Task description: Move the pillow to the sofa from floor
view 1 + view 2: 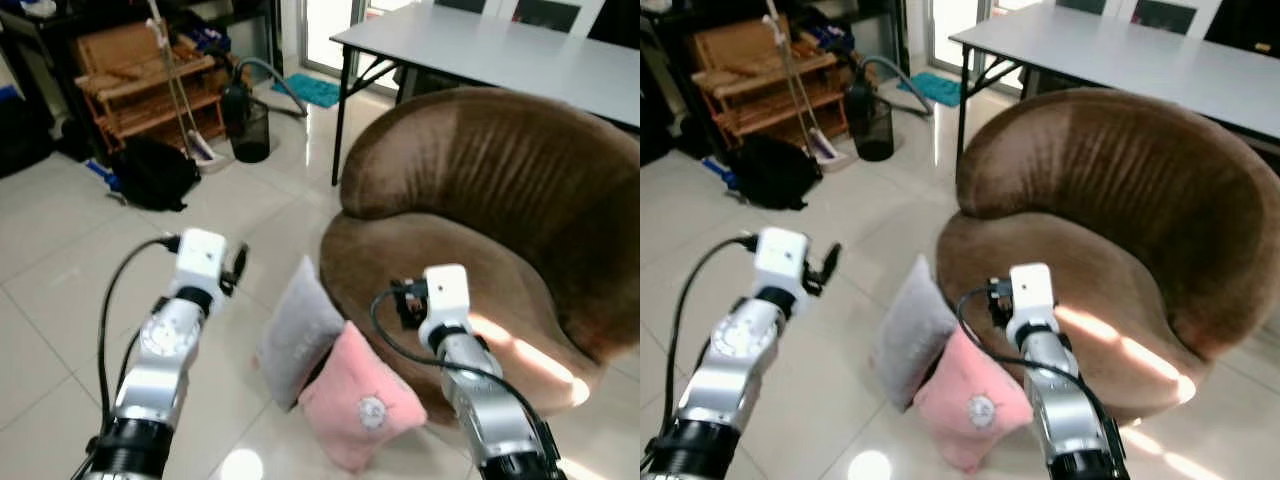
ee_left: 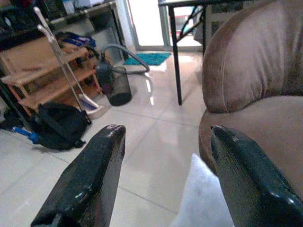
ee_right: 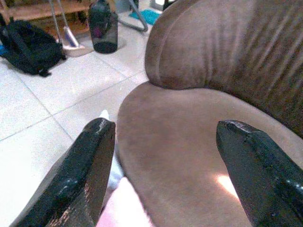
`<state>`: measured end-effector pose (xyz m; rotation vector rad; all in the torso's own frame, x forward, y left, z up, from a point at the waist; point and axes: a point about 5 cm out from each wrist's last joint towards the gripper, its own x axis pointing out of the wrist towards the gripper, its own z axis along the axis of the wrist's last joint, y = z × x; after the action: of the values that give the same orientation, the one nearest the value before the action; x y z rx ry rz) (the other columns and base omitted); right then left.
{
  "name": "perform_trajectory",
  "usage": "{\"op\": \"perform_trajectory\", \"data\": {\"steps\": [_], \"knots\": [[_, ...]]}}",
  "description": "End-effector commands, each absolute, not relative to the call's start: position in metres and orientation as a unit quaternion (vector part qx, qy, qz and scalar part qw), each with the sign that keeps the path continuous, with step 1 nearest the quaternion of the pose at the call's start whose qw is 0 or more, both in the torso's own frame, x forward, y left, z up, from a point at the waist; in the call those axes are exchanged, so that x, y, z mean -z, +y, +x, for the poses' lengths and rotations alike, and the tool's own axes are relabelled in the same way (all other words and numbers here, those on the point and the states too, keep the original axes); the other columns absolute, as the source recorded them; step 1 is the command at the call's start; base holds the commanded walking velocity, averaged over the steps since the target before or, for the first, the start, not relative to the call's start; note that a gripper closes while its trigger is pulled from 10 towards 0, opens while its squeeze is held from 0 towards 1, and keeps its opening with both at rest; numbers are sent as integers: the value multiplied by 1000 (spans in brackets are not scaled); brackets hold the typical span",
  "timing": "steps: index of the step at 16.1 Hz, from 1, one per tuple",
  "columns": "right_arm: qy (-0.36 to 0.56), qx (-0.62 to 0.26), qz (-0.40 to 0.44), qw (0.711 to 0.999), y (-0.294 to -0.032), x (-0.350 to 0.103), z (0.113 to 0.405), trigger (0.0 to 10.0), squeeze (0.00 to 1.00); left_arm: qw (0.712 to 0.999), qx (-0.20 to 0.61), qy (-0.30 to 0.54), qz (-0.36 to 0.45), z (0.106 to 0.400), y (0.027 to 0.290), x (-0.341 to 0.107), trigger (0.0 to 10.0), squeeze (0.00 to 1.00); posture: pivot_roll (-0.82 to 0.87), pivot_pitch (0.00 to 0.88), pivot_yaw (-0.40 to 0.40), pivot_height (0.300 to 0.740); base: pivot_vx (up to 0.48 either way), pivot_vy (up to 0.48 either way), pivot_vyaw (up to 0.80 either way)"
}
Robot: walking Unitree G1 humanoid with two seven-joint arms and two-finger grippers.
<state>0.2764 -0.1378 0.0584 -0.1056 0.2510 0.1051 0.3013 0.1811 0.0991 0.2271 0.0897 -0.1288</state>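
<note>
The soft pink square pillow point(image 1: 360, 410) leaned on the tiled floor point(image 1: 60, 290) against a grey pillow point(image 1: 297, 330), propped by the brown velvet sofa point(image 1: 480, 200). My left hand point(image 2: 163, 182) and right hand point(image 3: 163, 175) hovered above, both spread wide and empty, ready to descend.

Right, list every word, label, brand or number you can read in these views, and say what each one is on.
No text can be read anywhere.
Round emblem on the pink square fabric pillow: too small and blurred to read.
Faint marks on the grey square fabric pillow: too faint to read.
Round silver joint cover on the left arm: marks on it are blurred, unreadable.
</note>
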Motion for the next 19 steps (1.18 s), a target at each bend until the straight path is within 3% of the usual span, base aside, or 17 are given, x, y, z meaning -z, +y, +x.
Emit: {"op": "perform_trajectory", "data": {"steps": [1, 5, 19], "knots": [[133, -37, -57, 989, -149, -56, 276, 10000, 0, 991, 67, 48, 107, 303, 176, -98, 10000, 0, -20, 0, 22, 740, 0, 0, 0], [140, -31, -46, 989, -149, -55, 275, 10000, 0, 991, 81, 34, 100, 301, 173, -100, 10000, 0, -17, 0, 19, 740, 0, 0, 0], [137, -35, -41, 989, -147, -56, 274, 10000, 0, 991, 98, 8, 94, 298, 172, -104, 10000, 0, -17, 0, 21, 605, 0, 0, 0]]}}
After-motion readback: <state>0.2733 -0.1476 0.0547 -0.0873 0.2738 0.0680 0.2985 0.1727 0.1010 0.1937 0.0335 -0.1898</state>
